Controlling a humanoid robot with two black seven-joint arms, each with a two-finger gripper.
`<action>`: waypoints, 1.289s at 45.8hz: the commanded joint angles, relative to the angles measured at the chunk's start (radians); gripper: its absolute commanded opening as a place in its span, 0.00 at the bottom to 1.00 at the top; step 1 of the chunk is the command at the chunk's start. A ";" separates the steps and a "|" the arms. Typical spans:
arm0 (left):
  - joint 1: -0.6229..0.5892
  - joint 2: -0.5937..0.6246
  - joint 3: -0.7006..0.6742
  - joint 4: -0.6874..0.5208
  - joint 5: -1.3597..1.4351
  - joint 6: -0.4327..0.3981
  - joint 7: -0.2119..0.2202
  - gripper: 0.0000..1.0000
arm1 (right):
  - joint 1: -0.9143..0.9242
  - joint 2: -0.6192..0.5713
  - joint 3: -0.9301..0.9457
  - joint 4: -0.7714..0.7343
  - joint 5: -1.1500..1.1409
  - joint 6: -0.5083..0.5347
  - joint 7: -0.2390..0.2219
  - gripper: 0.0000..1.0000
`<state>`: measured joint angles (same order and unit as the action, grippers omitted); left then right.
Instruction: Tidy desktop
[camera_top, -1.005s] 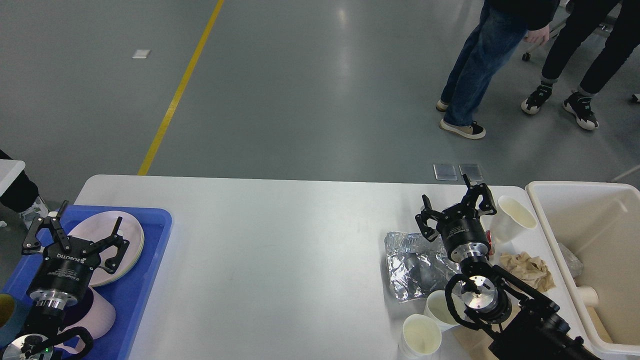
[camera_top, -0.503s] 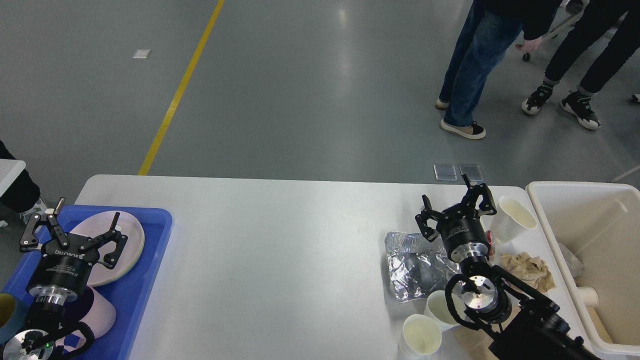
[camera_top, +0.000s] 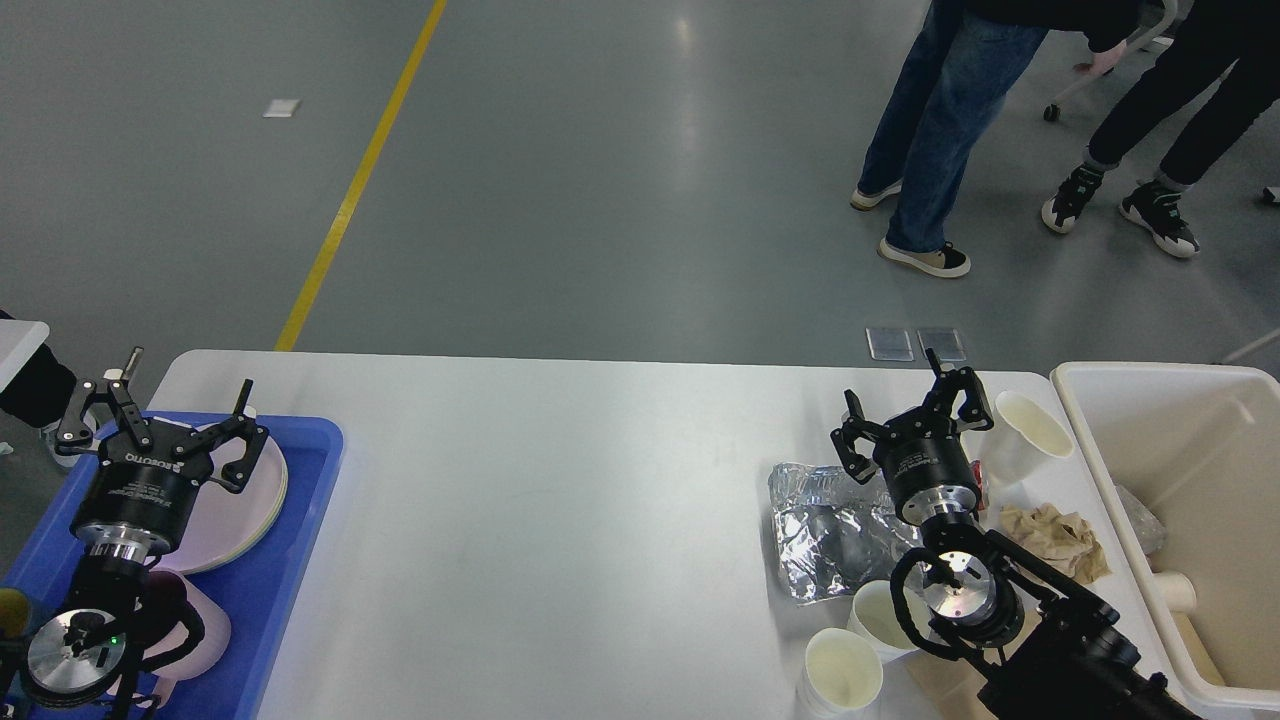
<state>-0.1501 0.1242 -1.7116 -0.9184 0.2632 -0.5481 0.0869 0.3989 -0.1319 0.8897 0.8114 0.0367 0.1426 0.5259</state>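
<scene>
Table (camera_top: 560, 520) filled the lower view, litter at its right end.
Since the earlier frame the left claw (camera_top: 165, 415), released, had risen farther over the blue tray (camera_top: 285, 560) holding white plates (camera_top: 235, 510); the right claw (camera_top: 905, 410), released and empty, stood unchanged above foil (camera_top: 825, 535); the white bin (camera_top: 1200, 500) held scraps.

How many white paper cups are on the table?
3: one tipped by the bin, two near the front edge. The right arm may hide others.
</scene>
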 joint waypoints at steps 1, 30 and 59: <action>-0.048 0.002 0.070 0.053 0.010 -0.006 -0.032 0.96 | 0.000 0.000 0.000 -0.001 0.000 0.000 -0.001 1.00; -0.101 -0.020 0.086 0.159 0.139 -0.108 -0.227 0.96 | 0.003 0.000 0.000 -0.001 0.000 0.000 0.000 1.00; -0.097 -0.029 0.078 0.161 0.090 -0.102 -0.237 0.96 | 0.003 0.000 0.000 0.000 0.000 0.000 0.000 1.00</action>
<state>-0.2485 0.1037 -1.6234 -0.7574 0.3540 -0.6611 -0.1364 0.4019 -0.1319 0.8897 0.8114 0.0368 0.1423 0.5262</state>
